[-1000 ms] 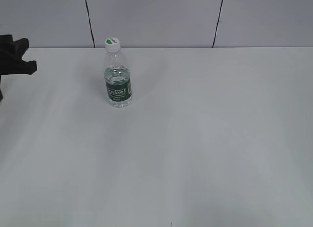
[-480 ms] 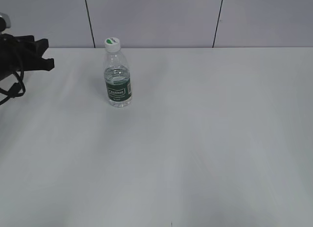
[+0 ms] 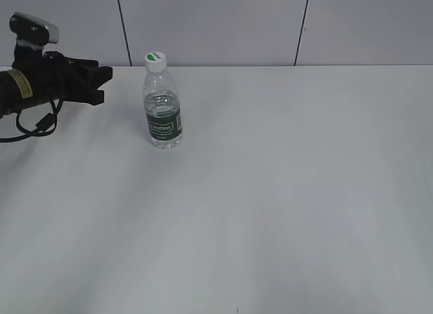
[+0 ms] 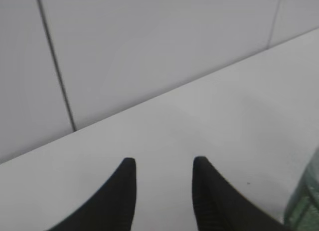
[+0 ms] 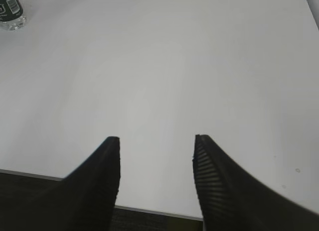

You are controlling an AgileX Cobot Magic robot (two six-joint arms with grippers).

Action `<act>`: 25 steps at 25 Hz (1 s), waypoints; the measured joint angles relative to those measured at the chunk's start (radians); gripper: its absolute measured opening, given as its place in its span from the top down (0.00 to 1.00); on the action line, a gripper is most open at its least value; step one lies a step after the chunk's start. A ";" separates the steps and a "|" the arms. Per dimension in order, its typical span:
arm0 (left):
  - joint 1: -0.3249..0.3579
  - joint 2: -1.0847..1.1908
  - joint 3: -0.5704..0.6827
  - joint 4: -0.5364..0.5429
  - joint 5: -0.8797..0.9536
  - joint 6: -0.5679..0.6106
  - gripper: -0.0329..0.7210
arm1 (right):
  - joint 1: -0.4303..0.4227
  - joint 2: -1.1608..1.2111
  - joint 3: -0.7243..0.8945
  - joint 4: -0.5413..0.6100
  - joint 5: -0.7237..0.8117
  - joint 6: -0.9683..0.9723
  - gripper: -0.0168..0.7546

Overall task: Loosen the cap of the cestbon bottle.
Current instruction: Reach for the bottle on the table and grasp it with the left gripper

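White tabletop [image 3: 270, 192] fills the exterior view, and the cestbon bottle [image 3: 162, 111] stands upright on it toward the back left, near the grey panelled wall [image 3: 216, 23]. Its dark green label band carries white lettering too small to read with certainty. The cap [image 3: 155, 61], white with a green mark on top, sits on the neck. To the bottle's left, apart from it, the left gripper [image 3: 105, 84] points toward the bottle at about neck height, with nothing between its fingers. The arm behind it bears a small yellow sticker whose print cannot be read, and a black cable hangs below it.

From the left wrist, the two dark fingertips [image 4: 127, 176] stand partly apart over bare table, empty. A blurred sliver of the bottle's clear and green side shows at the lower right edge.

From the right wrist, the right gripper [image 5: 156, 141] holds its ribbed fingers about half spread, gripping nothing, above the table's near edge. The bottle's base and label edge appear in the far upper left corner, well apart from it.
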 joint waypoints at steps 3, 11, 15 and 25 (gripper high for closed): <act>0.000 0.001 -0.054 0.234 -0.014 -0.148 0.63 | 0.000 0.000 0.000 0.000 0.000 0.000 0.50; 0.000 0.010 -0.069 0.426 -0.024 -0.255 0.64 | 0.000 0.000 0.000 -0.001 0.000 0.001 0.50; 0.001 0.011 -0.070 0.447 -0.015 -0.255 0.64 | 0.000 0.000 0.000 -0.001 0.000 0.001 0.50; 0.001 0.011 -0.073 0.455 0.002 -0.284 0.62 | 0.000 0.000 0.000 -0.002 0.000 0.002 0.50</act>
